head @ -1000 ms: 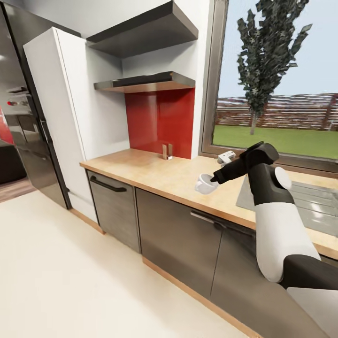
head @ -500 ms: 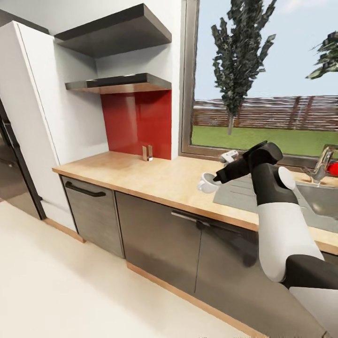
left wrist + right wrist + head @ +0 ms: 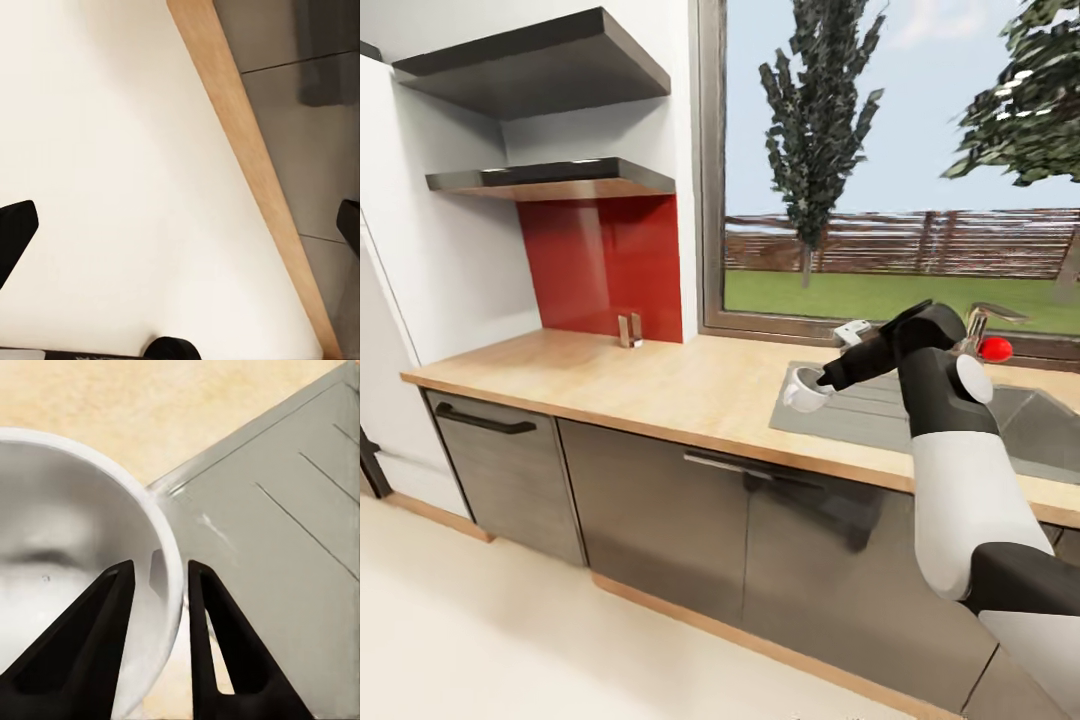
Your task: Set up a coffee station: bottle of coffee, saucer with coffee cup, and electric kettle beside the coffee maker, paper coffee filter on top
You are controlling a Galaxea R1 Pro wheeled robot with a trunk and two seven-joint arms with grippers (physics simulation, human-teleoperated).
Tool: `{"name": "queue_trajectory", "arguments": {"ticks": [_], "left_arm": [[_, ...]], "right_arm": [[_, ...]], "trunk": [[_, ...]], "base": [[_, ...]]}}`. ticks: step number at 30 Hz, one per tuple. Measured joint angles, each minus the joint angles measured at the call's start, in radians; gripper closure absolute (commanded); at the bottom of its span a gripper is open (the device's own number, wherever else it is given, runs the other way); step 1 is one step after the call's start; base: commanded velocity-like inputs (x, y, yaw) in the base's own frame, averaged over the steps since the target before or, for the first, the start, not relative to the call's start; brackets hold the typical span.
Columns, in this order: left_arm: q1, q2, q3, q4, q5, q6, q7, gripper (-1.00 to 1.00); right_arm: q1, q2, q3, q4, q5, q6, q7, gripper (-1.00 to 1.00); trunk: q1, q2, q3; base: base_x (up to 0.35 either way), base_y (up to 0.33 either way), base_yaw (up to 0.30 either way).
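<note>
I have the kitchen countertop running across my head view, its long light wood top sloping down toward the right above the dark grey cabinet fronts. The grey sink is set into it at the right, with a tap and a red knob at the window sill behind. A red splashback and two dark shelves sit at the left.

My right arm reaches up from the lower right, and my right gripper holds the coffee cup in the air over the near left corner of the sink's draining board. The cup is tipped, its mouth turned up and toward the gripper. In the right wrist view the two black fingers are nearly closed, pinching the cup's white rim between them, one finger inside the bowl and one outside.

My left gripper hangs spread wide with nothing between its fingers, over the pale floor beside the wooden plinth strip under the cabinets.

Compared with a second ago, my whole view has swung to the right: the fridge and tall white cabinet have slid out at the left, and the sink and tap have come in. The cup sits in the same grip relative to my arm.
</note>
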Motion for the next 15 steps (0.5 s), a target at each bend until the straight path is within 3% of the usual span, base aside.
{"name": "queue_trajectory", "arguments": {"ticks": [5,11,15], "left_arm": [[0.0,0.0,-0.001,-0.001,0.0,-0.001,0.0,-1.0],[0.0,0.0,-0.001,-0.001,0.0,0.0,-0.001,-1.0],[0.0,0.0,0.0,0.0,0.0,0.0,-0.001,-1.0]], "right_arm": [[0.0,-0.002,0.0,0.0,0.0,0.0,0.0,1.0],[0.0,-0.002,0.0,0.0,0.0,0.0,0.0,1.0],[0.0,-0.002,0.0,0.0,0.0,-0.001,0.0,1.0]], "trunk": [[0.0,0.0,0.002],[0.001,0.0,0.003],[0.0,0.0,0.003]], "base": [[-0.085,0.0,-0.214],[-0.302,0.0,-0.024],[-0.145,0.0,-0.086]]}}
